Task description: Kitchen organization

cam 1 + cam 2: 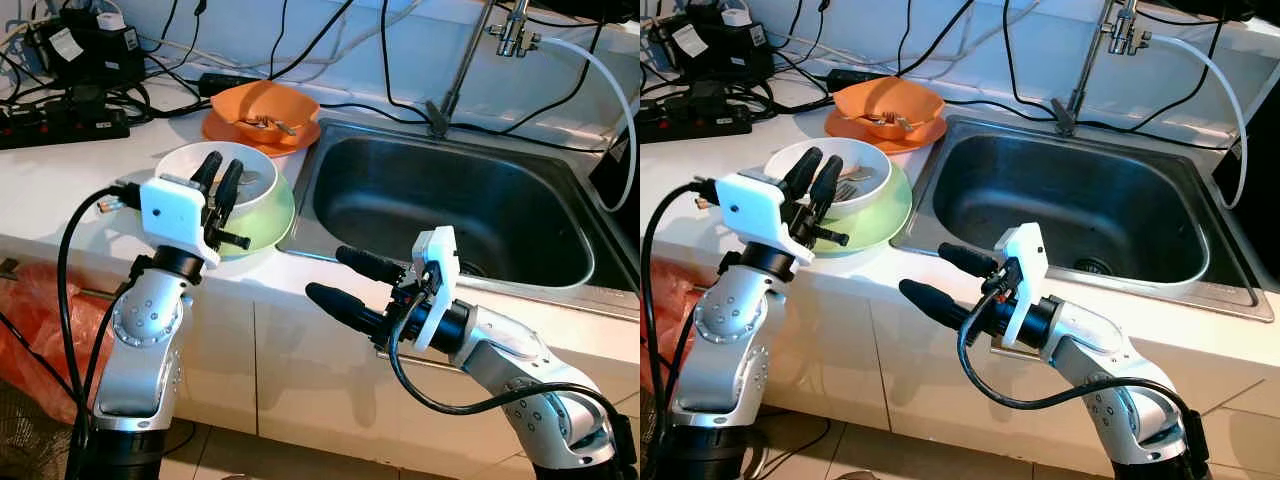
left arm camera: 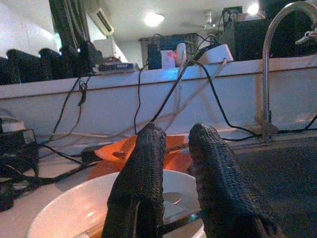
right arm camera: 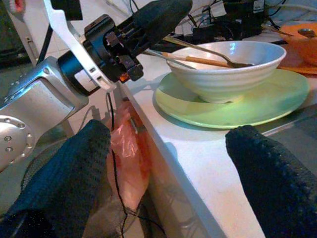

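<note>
**Hovering at the white bowl, beside the sink**

Reaching over the near rim of the white bowl, our left tool has its two fingers drawn close together with a thin gap between them; we see nothing gripped, and we cannot tell whether they touch the rim. We take the sink as our landmark. The bowl stands on a green plate on the white surface, just to the left of the sink's near left corner. Cutlery lies inside the bowl, handles pointing toward the left tool. Behind it, off the sink's far left corner, an orange bowl sits on an orange plate, also with cutlery in it. Our right tool hangs in front of the sink's near edge, above the surface, fingers spread wide and released, pointing toward the green plate. A faucet rises at the sink's far edge. Black cables and a power strip lie far left of the sink. An orange plastic bag hangs below the surface edge.
</note>
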`<state>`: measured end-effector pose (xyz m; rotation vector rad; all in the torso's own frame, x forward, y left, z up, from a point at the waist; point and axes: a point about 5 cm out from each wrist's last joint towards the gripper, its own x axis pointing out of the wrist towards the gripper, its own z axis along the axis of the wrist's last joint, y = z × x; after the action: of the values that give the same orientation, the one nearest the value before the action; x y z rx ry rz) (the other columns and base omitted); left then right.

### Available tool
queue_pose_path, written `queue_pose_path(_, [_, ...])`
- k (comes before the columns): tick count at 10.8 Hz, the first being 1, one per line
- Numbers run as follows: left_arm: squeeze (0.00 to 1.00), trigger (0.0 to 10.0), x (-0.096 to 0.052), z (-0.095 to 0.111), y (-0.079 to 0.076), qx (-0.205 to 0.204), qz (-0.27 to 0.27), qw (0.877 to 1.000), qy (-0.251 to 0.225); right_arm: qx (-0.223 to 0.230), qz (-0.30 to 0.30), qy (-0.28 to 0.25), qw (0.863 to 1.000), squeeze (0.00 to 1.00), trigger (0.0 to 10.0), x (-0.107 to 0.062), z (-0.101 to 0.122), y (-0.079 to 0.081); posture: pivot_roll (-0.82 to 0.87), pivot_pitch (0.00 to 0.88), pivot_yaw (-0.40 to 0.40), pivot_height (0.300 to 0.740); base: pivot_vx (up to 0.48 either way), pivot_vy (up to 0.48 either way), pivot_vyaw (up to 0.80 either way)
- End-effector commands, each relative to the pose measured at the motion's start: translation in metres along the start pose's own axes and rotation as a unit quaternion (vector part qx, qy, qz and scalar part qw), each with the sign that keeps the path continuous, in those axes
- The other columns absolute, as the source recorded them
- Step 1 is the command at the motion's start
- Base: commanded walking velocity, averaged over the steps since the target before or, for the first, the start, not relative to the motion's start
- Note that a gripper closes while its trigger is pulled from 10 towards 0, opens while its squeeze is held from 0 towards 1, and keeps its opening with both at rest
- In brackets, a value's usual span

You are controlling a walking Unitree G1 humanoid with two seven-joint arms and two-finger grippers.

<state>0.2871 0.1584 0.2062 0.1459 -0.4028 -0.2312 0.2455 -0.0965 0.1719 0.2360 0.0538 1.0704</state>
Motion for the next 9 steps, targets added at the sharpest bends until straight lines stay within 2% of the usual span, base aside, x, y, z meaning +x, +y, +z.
queue_pose_path(1, [0.0, 0.2, 0.004, 0.008, -0.004, -0.007, -0.015, 1.0, -0.011, -0.011, 0.003, -0.003, 1.0, 0.0, 10.0, 0.001, 0.005, 0.001, 0.11, 0.0, -0.08, 0.74, 0.0, 0.0, 0.0])
queue_pose_path(3, [0.0, 0.0, 0.009, 0.013, -0.008, -0.035, -0.025, 0.999, -0.012, -0.014, 0.001, -0.004, 1.0, 0.0, 10.0, 0.001, 0.006, 0.001, 0.11, 0.0, -0.08, 0.74, 0.0, 0.0, 0.0])
queue_pose_path(5, [0.0, 0.0, 0.016, 0.033, -0.015, -0.06, -0.054, 0.995, -0.053, -0.016, -0.031, -0.023, 0.999, 0.0, 10.0, 0.003, 0.01, -0.007, 0.11, 0.0, -0.08, 0.74, 0.0, 0.0, 0.0])
queue_pose_path(8, [0.0, 0.0, 0.022, 0.047, -0.028, -0.044, -0.093, 0.99, -0.095, 0.032, -0.082, -0.076, 0.993, 0.0, 10.0, 0.005, 0.025, -0.025, 0.11, 0.0, -0.081, 0.74, 0.0, 0.0, 0.0])
queue_pose_path(9, [0.0, 0.0, 0.023, 0.05, -0.033, -0.019, -0.102, 0.988, -0.112, 0.073, -0.098, -0.101, 0.987, 0.0, 10.0, 0.004, 0.029, -0.03, 0.11, 0.0, -0.083, 0.74, 0.0, 0.0, 0.0])
